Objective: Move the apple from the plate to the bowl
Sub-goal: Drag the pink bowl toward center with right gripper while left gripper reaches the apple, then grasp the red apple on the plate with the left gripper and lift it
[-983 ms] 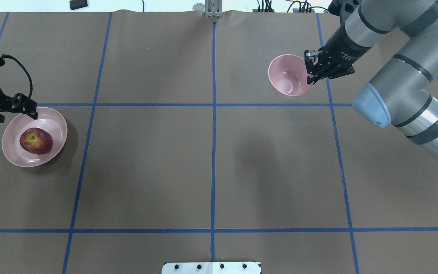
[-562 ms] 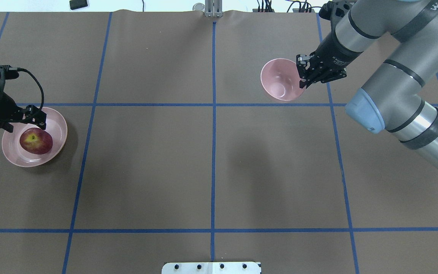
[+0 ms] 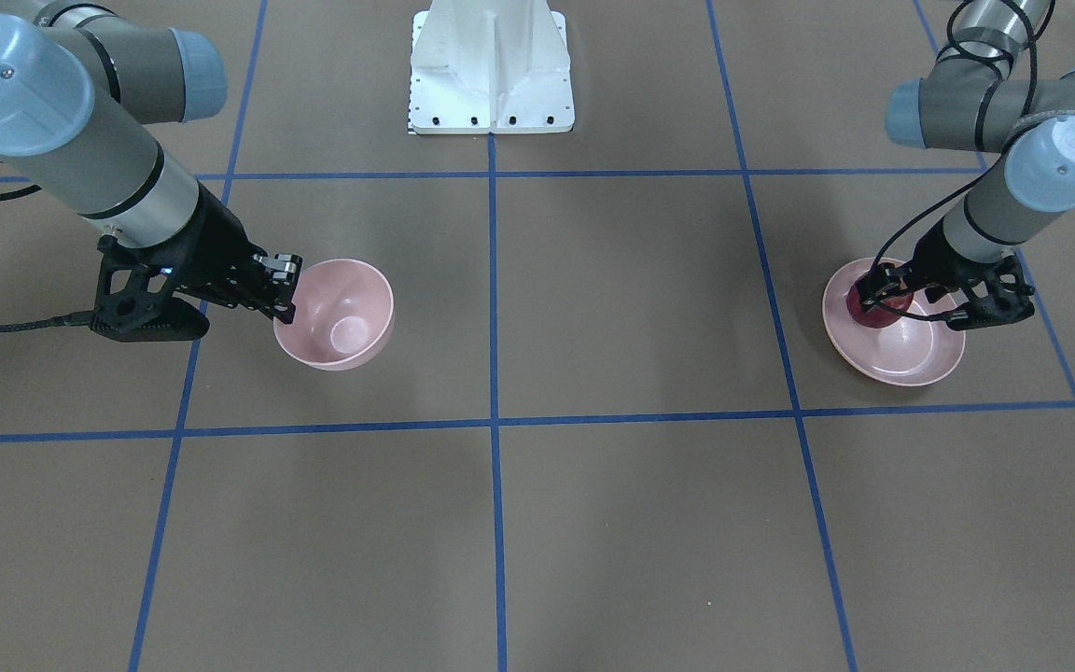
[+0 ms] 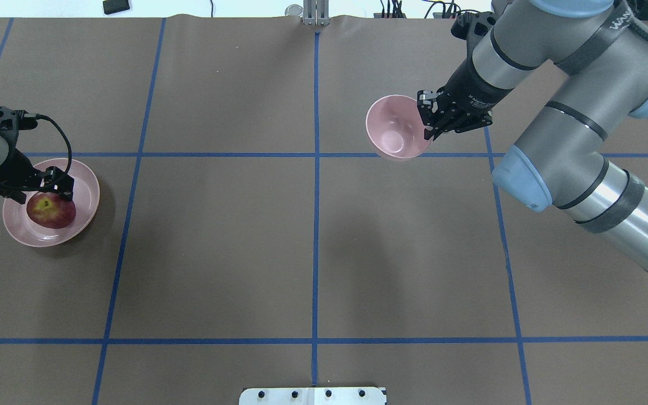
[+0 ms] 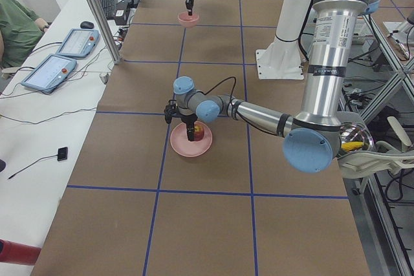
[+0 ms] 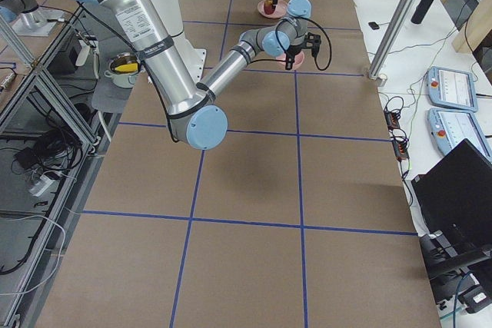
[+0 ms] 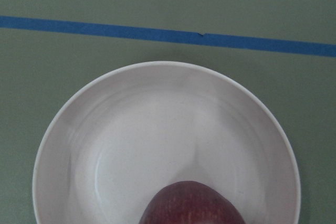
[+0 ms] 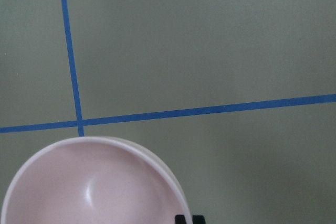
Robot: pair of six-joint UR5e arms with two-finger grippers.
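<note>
Now right jaws clamp the bowl (image 4: 394, 126) rim; left jaws (spread wide) straddle the apple (image 4: 51, 212).

white letters "WA" on black band (image 4: 611, 31) of right arm (image 4: 577, 135), remainder cut off, small white print on its black wrist (image 4: 473, 95) too small to read

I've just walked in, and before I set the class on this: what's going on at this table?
Two robot arms are working at a table. The right tool grips the bowl by its rim and holds it tilted, well above the table. The left tool, which looks open, sits low over the apple. The apple lies in the plate, far across from the bowl, and is not yet picked up.
</note>
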